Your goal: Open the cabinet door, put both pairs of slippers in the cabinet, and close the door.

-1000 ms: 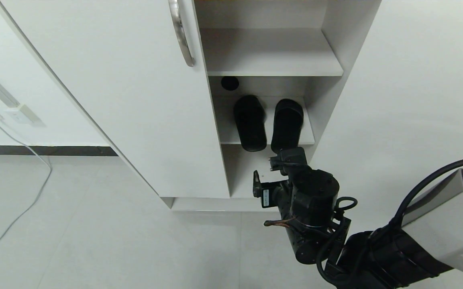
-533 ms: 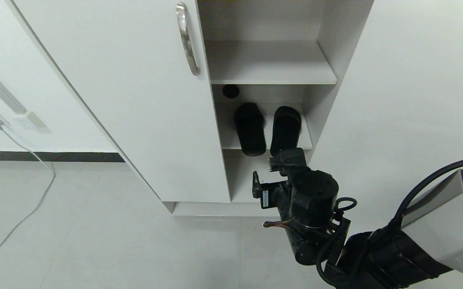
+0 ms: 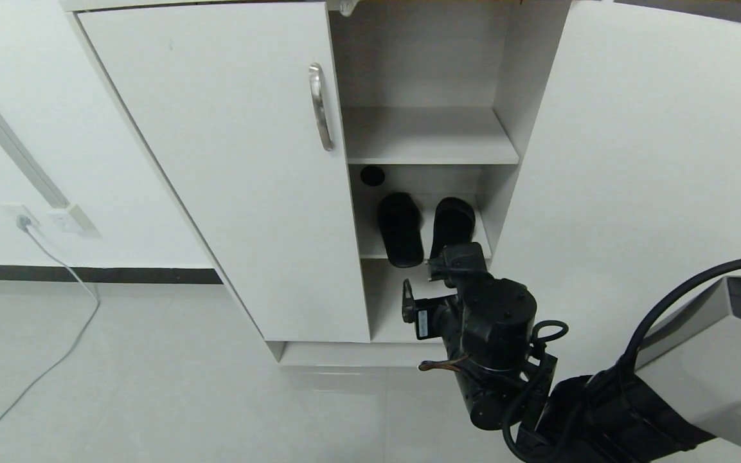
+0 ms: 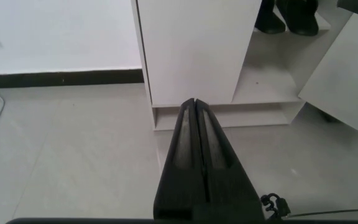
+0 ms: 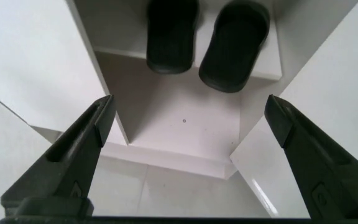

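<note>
With the right gripper [image 5: 190,106], fingers spread wide, just below the shelf [image 3: 365,233] holding one pair of slippers [image 3: 400,229] at its front edge, a careless lift could knock them out, or the open door [image 3: 633,161] could catch them on closing; the left gripper [image 4: 194,103] has its fingers pressed together.

Bright, even, diffuse light falls on the white cabinet [image 3: 229,161], and no hard shadows cross its front. Inside it the shelves [image 3: 428,135] grey down toward the back, and the black slippers [image 3: 400,231] there show almost no surface detail. The recess at the cabinet's foot is faintly shaded, and the floor [image 3: 151,386] just before it carries a soft pale sheen. The handle [image 3: 321,106] on the cabinet's front bears a narrow highlight. In the head view the cabinet's straight edges lean and splay outward. In the right wrist view the fingers [image 5: 73,162] before the cabinet are dark, near silhouette.
</note>
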